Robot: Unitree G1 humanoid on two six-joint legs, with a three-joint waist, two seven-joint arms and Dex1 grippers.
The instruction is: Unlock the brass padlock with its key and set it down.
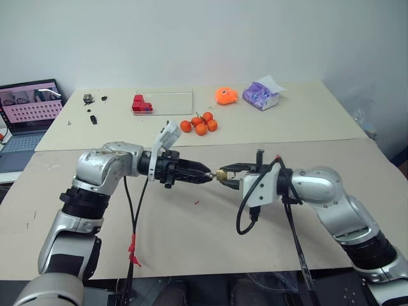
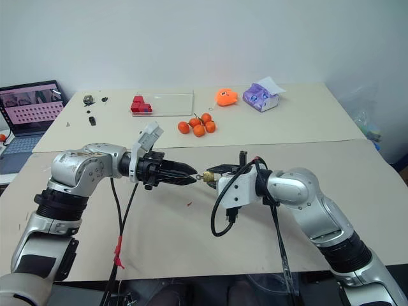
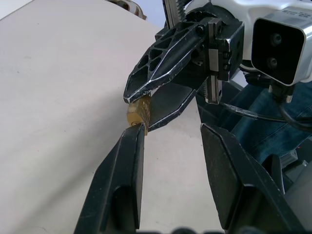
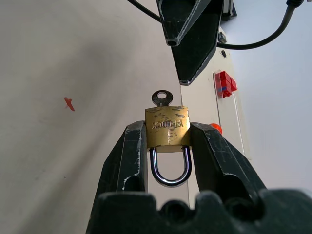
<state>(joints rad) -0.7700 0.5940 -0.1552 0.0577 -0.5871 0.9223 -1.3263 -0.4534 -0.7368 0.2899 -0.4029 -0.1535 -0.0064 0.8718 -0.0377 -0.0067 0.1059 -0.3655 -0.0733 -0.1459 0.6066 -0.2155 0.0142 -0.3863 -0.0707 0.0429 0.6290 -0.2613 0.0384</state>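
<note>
While the brass padlock [image 4: 167,126] sits clamped by its flat sides in our right gripper [image 4: 168,139], above the table [image 1: 191,223], the key [image 4: 162,98] stands in its keyhole. Our left gripper [image 3: 168,141] is released, fingertips just beside the padlock. We judge both parts small, rigid, slippery: pinch the key's round head.

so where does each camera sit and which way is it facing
Left eye, right eye: on the head, looking forward and down over both arms at the table.
Left wrist: along the left gripper, fingers apart, toward the right gripper.
Right wrist: along the right gripper, shut on the padlock, key in it.
All share the padlock.
</note>
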